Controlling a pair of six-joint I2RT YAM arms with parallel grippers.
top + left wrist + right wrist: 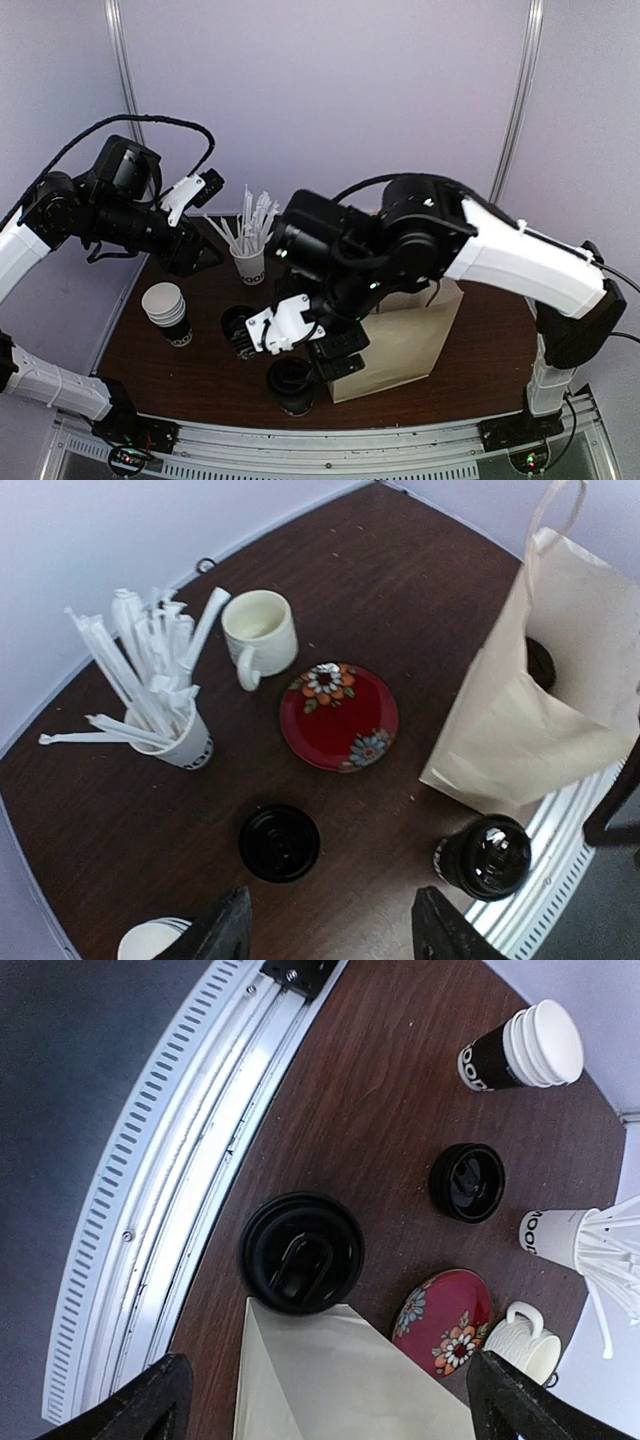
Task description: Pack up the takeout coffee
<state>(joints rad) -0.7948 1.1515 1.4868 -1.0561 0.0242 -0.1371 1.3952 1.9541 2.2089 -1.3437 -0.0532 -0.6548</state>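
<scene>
Altogether two black lidded coffee cups stand on the worktop (pixel 490 330), one outside the bag and one inside it. The near coffee cup (pixel 302 1253) sits by the near edge, just beside the left corner of the brown paper bag (pixel 540 730). A low stack of black lids lies further in, left of centre, well apart from that cup. The near cup is upright, long axis vertical, lid facing up. One paper bag stands upright near the near edge, right of centre, with its mouth open upward. Beyond the cup and lids lie one red flowered plate (pixel 338 715) and one cream mug (pixel 262 632) with its handle, toward the far edge. One white cup full of wrapped straws (pixel 170 735) stands near the far-left corner. One stack of unlidded black paper cups (pixel 520 1050) stands toward the left edge. The left gripper (pixel 330 935) hangs high over the left part of the worktop, its jaws spread and empty. The right gripper (pixel 335 1405) hovers above the near coffee cup and the bag's corner, its jaws also spread wide, holding nothing.
</scene>
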